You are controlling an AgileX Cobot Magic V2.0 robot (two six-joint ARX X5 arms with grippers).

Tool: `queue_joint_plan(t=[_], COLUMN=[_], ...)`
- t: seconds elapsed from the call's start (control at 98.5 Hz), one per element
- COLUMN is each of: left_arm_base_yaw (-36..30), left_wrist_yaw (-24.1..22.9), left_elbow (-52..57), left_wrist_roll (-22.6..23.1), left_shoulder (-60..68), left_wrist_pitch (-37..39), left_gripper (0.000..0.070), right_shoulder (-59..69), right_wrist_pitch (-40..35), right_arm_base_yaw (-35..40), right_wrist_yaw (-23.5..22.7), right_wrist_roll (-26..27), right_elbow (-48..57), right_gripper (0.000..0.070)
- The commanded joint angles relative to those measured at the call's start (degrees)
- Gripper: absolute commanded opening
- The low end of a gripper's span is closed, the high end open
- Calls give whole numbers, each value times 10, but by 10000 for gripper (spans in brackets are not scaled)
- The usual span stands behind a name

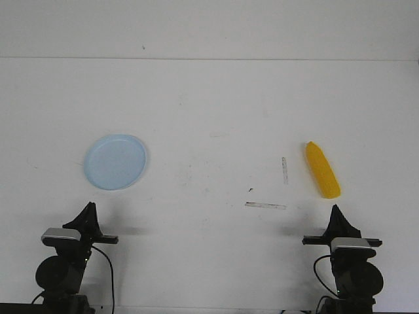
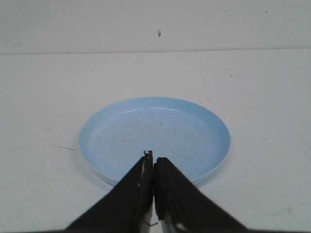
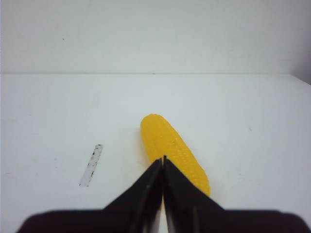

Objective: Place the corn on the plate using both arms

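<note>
Corn (image 1: pixel 322 170) is lying flat on the white table (image 1: pixel 209 118), over toward the right edge, nobody's got hold of it. Starting from the grippers though: right gripper (image 3: pixel 163 160) has its two black fingers (image 3: pixel 177 187) pressed together, no gap showing, nothing between them. In the right wrist view its tip sits just short of the cob's near end and covers part of it, but I honestly can't tell if it's touching. Left gripper (image 2: pixel 153 158) is the same deal, fingers (image 2: pixel 170 182) closed tight against each other and empty, its tip showing over the near rim of the plate (image 2: pixel 154 138).

Both arms are parked low at the near edge of the table, left arm (image 1: pixel 65 261) by the near-left corner and right arm (image 1: pixel 347 261) by the near-right corner.

Going outward, the pale-blue plate sits on the left side of the table, a bit ahead of the left gripper, with nothing on it. The corn is a bit ahead of the right gripper, pointed end facing the far edge and angled slightly left. Plate and corn are well apart. Between them, closer to the corn, are two short strips of tape (image 1: pixel 265 205) stuck on the table.
</note>
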Motion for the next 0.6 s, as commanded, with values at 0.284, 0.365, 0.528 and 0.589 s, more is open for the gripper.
queue_joint_plan(t=[0.284,0.365,0.528,0.589], left_arm_base_yaw=[-1,-1,-1,-1], left_wrist_yaw=[0,0,0,0], left_elbow=[-12,-12,-12,-12], left_wrist_roll=[-1,-1,-1,-1], left_shoulder=[-1,-1,-1,-1], left_wrist_pitch=[7,7,7,7], left_gripper=[1,0,1,1], right_shoulder=[-1,-1,-1,-1], right_wrist_pitch=[6,6,6,6], right_arm_base_yaw=[-1,-1,-1,-1], right_wrist_yaw=[0,0,0,0], right_wrist_roll=[8,8,8,8], right_elbow=[-1,-1,-1,-1], right_gripper=[6,6,6,6])
